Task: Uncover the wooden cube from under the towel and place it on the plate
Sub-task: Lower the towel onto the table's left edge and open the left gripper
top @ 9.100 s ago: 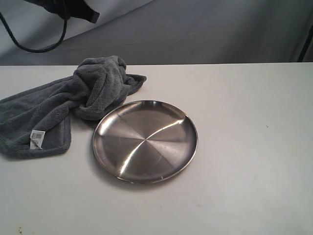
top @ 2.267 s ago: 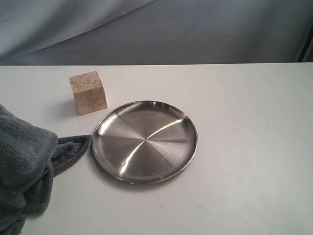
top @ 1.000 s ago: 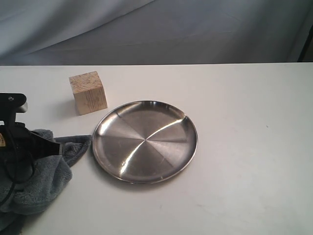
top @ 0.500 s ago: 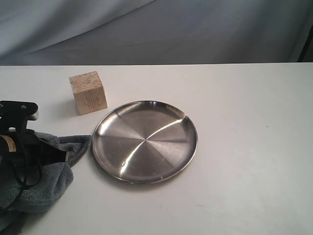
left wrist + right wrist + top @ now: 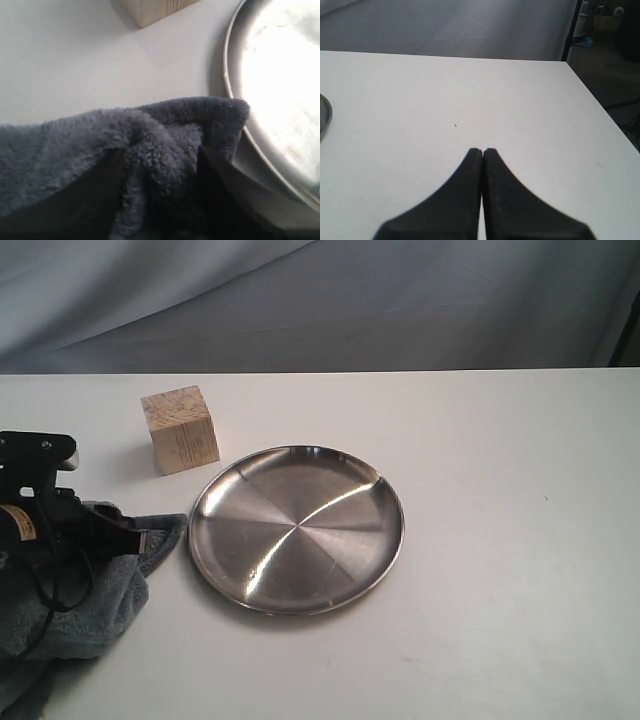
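Observation:
The wooden cube (image 5: 180,428) stands uncovered on the white table, just behind the left rim of the steel plate (image 5: 297,528), apart from it. The plate holds nothing. The grey-blue towel (image 5: 70,605) lies bunched at the table's front left, one corner nearly touching the plate rim. My left gripper (image 5: 128,540) sits low over the towel, open, with a loose fold of towel (image 5: 165,150) between its fingers (image 5: 90,200); the cube's bottom edge (image 5: 155,7) and the plate (image 5: 280,75) show beyond. My right gripper (image 5: 482,151) is shut on nothing above bare table.
The table's back edge (image 5: 400,371) meets a grey draped backdrop. In the right wrist view the table's right edge (image 5: 600,105) drops off to a dark floor, and a sliver of the plate rim (image 5: 323,120) shows.
The towel was pulled off the cube and carried to the front left, then set down. Over the last second the left gripper shifted slightly right over the towel. Cube and plate have not moved.

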{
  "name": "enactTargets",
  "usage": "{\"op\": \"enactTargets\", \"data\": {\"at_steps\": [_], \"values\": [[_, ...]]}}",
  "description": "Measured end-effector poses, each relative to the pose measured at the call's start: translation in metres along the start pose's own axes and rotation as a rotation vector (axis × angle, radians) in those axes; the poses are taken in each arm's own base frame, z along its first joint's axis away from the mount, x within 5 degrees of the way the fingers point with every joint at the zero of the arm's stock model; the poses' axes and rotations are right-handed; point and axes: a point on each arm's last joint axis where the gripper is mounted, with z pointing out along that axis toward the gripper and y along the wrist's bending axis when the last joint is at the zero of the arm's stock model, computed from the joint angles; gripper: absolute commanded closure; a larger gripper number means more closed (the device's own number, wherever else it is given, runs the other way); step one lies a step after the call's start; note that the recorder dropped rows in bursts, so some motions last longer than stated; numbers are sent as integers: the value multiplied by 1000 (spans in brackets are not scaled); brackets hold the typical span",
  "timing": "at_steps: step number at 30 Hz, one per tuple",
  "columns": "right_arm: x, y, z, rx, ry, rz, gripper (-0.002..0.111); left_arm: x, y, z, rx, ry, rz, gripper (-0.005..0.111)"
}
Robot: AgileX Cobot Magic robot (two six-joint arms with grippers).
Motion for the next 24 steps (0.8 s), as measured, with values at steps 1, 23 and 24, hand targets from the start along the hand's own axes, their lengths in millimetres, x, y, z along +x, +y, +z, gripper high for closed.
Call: {"op": "enactTargets", "data": {"at_steps": [1,23,24], "values": [[0,0,0,0,0,0,108,-1,0,0,3,-12,0,40],[0,0,0,0,0,0,108,-25,33,-44,-100,-142,-124,40],[0,0,0,0,0,0,108,-27,32,-49,-101,-156,-123,40]]}}
